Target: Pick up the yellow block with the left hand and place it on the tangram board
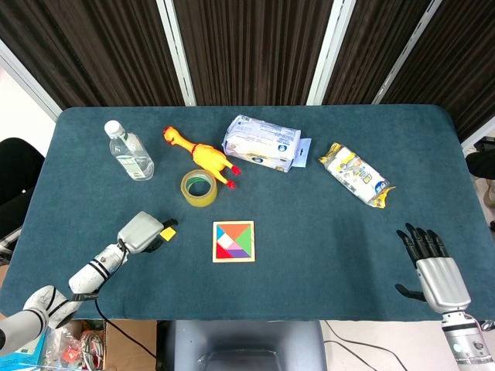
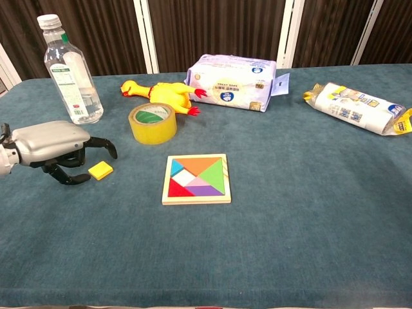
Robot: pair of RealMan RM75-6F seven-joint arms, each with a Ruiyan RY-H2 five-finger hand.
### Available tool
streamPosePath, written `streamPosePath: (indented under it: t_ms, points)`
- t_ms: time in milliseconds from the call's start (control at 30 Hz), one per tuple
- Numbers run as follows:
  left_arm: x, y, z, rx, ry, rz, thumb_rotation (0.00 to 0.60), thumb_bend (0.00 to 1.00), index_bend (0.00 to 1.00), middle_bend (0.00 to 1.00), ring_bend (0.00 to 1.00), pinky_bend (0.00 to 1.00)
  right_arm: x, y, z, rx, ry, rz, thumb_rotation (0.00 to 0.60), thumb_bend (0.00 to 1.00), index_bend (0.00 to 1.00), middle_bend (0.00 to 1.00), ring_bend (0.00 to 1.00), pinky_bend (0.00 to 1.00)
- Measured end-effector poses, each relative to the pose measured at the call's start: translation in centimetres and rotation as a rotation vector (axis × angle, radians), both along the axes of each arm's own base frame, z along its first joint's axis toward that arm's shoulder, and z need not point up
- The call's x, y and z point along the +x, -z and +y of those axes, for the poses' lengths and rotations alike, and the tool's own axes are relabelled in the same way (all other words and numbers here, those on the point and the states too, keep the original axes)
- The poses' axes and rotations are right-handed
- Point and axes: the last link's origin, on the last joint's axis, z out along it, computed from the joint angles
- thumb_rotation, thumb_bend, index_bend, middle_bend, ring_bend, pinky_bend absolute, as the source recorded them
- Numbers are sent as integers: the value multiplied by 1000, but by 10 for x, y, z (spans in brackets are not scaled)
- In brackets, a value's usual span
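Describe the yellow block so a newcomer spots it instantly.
Start at the tangram board near the table's front middle. Look to its left: the yellow block lies flat beside the left robot hand. It is small and square, unlike the round tape roll behind it.
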Motion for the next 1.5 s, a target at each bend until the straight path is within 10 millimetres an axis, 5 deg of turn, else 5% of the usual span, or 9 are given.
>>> streamPosePath:
  t_ms: [700, 1067, 1500]
  points:
    - [-6, 6, 3, 0, -12, 24, 600, 368, 365, 1000, 1000, 1000, 0, -1, 1, -2, 0, -1, 600, 170, 0, 0, 0, 0]
    - [-7, 5, 6, 14, -7, 17, 600, 367, 522, 1000, 1000, 1000, 0, 1, 1, 1, 0, 5, 600, 170, 0, 0, 0, 0]
    - [14, 2, -2, 14, 40, -42, 600, 370, 595, 1000, 1000, 1000, 3, 4, 1, 20, -10, 4, 600, 170, 0, 0, 0, 0]
